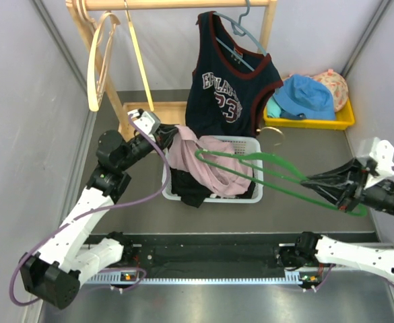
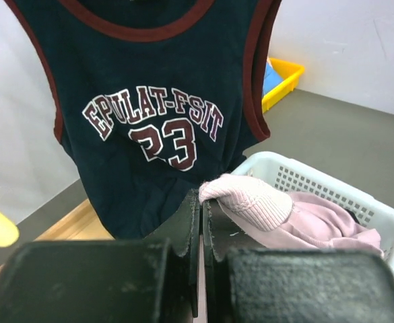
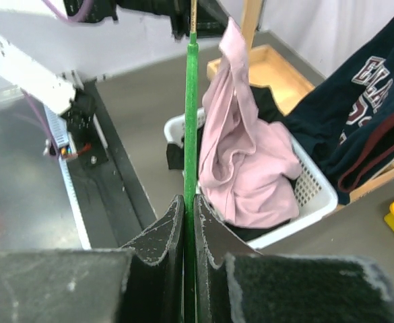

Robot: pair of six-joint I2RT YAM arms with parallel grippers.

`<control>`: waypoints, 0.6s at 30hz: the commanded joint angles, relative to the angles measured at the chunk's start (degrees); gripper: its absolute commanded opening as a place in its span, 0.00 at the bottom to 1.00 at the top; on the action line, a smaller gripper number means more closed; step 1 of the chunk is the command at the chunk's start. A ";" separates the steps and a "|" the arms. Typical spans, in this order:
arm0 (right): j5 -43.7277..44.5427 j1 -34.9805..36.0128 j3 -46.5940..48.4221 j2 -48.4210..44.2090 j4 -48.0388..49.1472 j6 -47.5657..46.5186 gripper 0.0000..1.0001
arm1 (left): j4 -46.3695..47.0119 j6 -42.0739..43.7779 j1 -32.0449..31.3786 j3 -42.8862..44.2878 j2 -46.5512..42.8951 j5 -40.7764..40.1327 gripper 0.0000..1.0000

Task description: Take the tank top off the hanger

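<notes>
A pink tank top (image 1: pixel 210 165) is off its green hanger (image 1: pixel 277 178) and lies partly in the white basket. My right gripper (image 1: pixel 318 183) is shut on the hanger's right end; in the right wrist view the green bar (image 3: pixel 191 121) runs straight out from between the closed jaws of the gripper (image 3: pixel 189 202), with the pink top (image 3: pixel 244 161) behind it. My left gripper (image 1: pixel 176 132) is shut on the top's upper left edge. The left wrist view shows the gripper (image 2: pixel 201 198) pinching a ribbed pink fold (image 2: pixel 250 202) at its tips.
A white basket (image 1: pixel 250 142) holds dark clothes under the pink top. A navy jersey (image 1: pixel 227 87) hangs on a blue hanger from the wooden rack (image 1: pixel 176 4) behind. A wooden hanger (image 1: pixel 99 60) hangs at the left. A yellow tray (image 1: pixel 345 121) with hats sits back right.
</notes>
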 commanded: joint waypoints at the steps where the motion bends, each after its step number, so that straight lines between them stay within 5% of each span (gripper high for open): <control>1: 5.00 -0.32 1.64 -1.67 6.84 1.69 0.00 | 1.86 3.48 -1.93 2.22 1.61 3.02 0.00; 10: 20.02 -0.32 2.77 13.15 19.06 -6.48 0.00 | -3.96 21.50 -4.92 -11.48 4.77 -0.20 0.04; 11: 21.61 -0.32 3.31 14.57 20.29 -7.53 0.00 | -5.97 22.91 -5.36 -12.11 5.39 -3.17 0.10; 12: 23.28 -0.41 3.92 16.24 21.43 -7.89 0.00 | -7.90 23.27 -5.36 -12.47 6.79 -4.33 0.31; 15: 25.94 -1.99 8.13 22.48 24.78 -7.98 0.00 | -20.19 26.43 -5.36 -11.69 10.12 -5.66 0.58; 16: 24.89 -2.95 10.76 23.89 25.05 -7.46 0.00 | -23.36 27.57 -5.36 -10.37 10.84 -5.57 0.76; 18: 23.22 -5.94 13.06 27.59 25.22 -5.70 0.00 | -32.48 31.26 -5.36 -9.49 11.90 -5.66 0.79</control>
